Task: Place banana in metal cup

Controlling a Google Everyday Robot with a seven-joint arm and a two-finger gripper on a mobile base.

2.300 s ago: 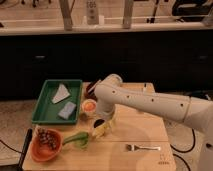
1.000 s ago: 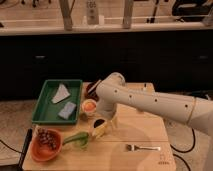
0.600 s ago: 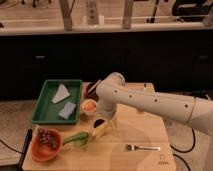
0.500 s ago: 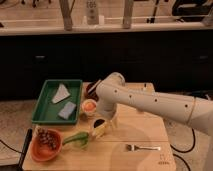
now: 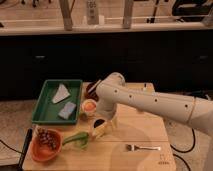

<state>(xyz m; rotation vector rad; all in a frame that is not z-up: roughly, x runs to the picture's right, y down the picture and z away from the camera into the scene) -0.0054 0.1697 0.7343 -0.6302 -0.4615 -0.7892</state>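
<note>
The banana [image 5: 100,131] is small and pale yellow with a dark end. It lies on the wooden table [image 5: 145,130] just right of a green vegetable [image 5: 76,138]. My gripper [image 5: 104,121] is well above the banana's upper end, at the end of the white arm [image 5: 150,100] that reaches in from the right. A small cup with a pale rim and an orange inside [image 5: 89,106], seemingly the metal cup, stands upright just up and left of the gripper. The arm hides the gripper's upper part.
A green tray [image 5: 45,111] holding a white piece and a blue sponge sits at the left. An orange bowl [image 5: 44,145] of dark food is at the front left. A fork [image 5: 142,148] lies at the front right. A dark round thing [image 5: 91,88] sits behind the arm.
</note>
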